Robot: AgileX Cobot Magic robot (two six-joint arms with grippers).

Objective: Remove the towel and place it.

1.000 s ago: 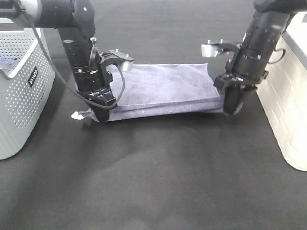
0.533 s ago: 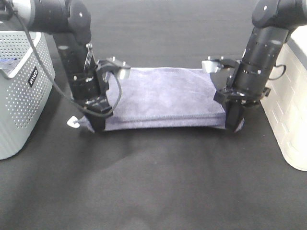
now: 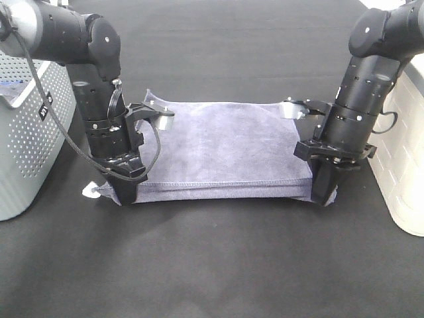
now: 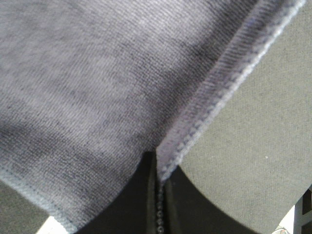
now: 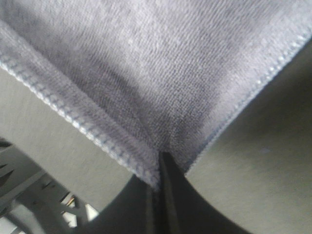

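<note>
The grey-blue towel (image 3: 225,149) lies stretched between my two grippers on the black table, its far part flat on the surface. My left gripper (image 3: 124,192) is shut on the towel's near left corner, where a small white tag (image 3: 89,192) sticks out. My right gripper (image 3: 322,197) is shut on the near right corner. The left wrist view shows the stitched hem (image 4: 219,87) pinched between closed fingers (image 4: 146,195). The right wrist view shows the hem (image 5: 73,122) pinched between closed fingers (image 5: 170,195) the same way.
A grey perforated basket (image 3: 26,132) stands at the left edge, close to my left arm. A white bin (image 3: 404,165) stands at the right edge, close to my right arm. Black table surface (image 3: 218,265) extends in front of the towel.
Both grippers have moved toward the near edge of the table, pulling the towel's near edge with them. The towel has been drawn nearer and pulled flatter.
</note>
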